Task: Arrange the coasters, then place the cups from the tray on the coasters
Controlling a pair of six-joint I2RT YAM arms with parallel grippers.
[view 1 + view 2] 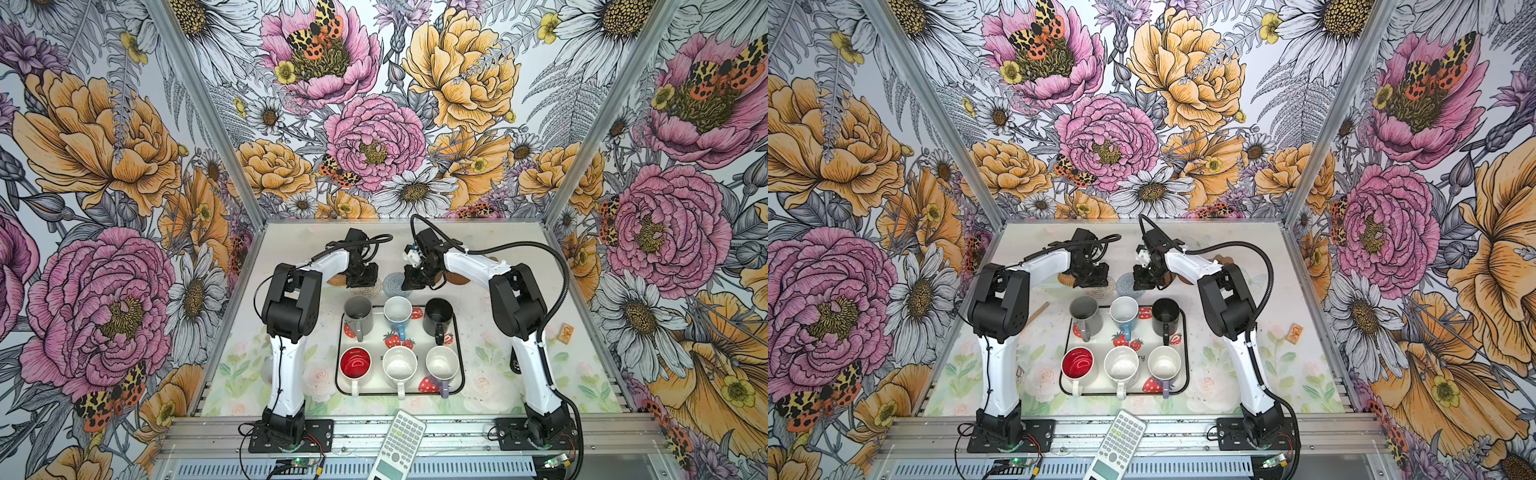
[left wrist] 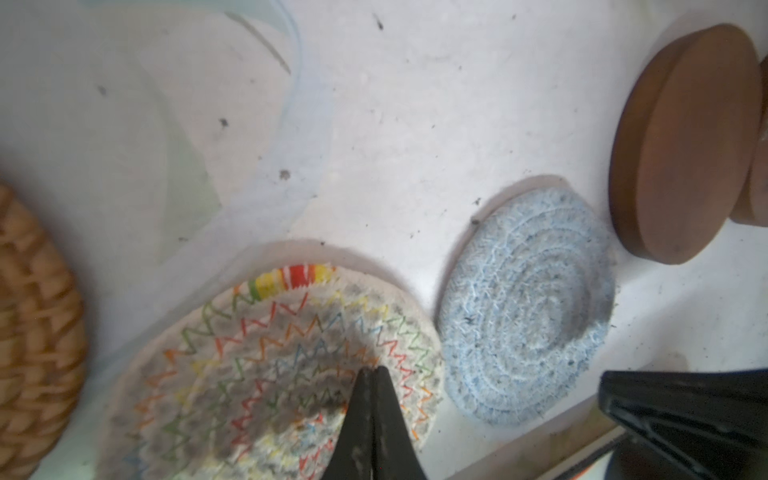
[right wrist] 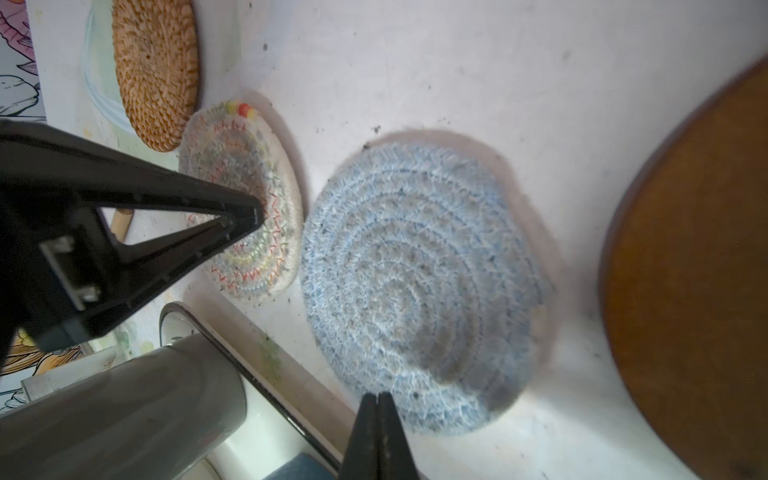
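**Top views:** both arms are bent at the elbow and reach fwd past the tray [image 1: 374, 338] to the far row of coasters. The left gripper [image 1: 362, 279] [image 1: 1090, 281] points down over the whitish crochet coaster [image 1: 373, 289]. The right gripper [image 1: 411, 283] [image 1: 1142, 284] points down by the blue-grey crochet coaster [image 1: 392, 284]. All six cups [image 1: 400, 363] stand on the tray. The floral table mat [image 1: 249, 374] is pale, big-flower wallpaper [image 1: 374, 137] covers the walls, and a calculator [image 1: 401, 440] lies at the front rail.

**Left wrist:** the fingers are pressed together w/ nothing between them. The tips [image 2: 372, 370] are over the whitish crochet coaster [image 2: 249, 353]; contact is unclear. The blue-grey crochet coaster [image 2: 528, 307] lies just beside it, w/ a brown disc coaster [image 2: 685, 145] beyond.

**Right wrist:** the fingers are closed tight and empty, tips [image 3: 378, 395] at the edge of the blue-grey crochet coaster [image 3: 415, 270]. The rattan coaster [image 3: 156, 70] is at the far end of the row, and the grey cup [image 3: 124, 407] is close by.
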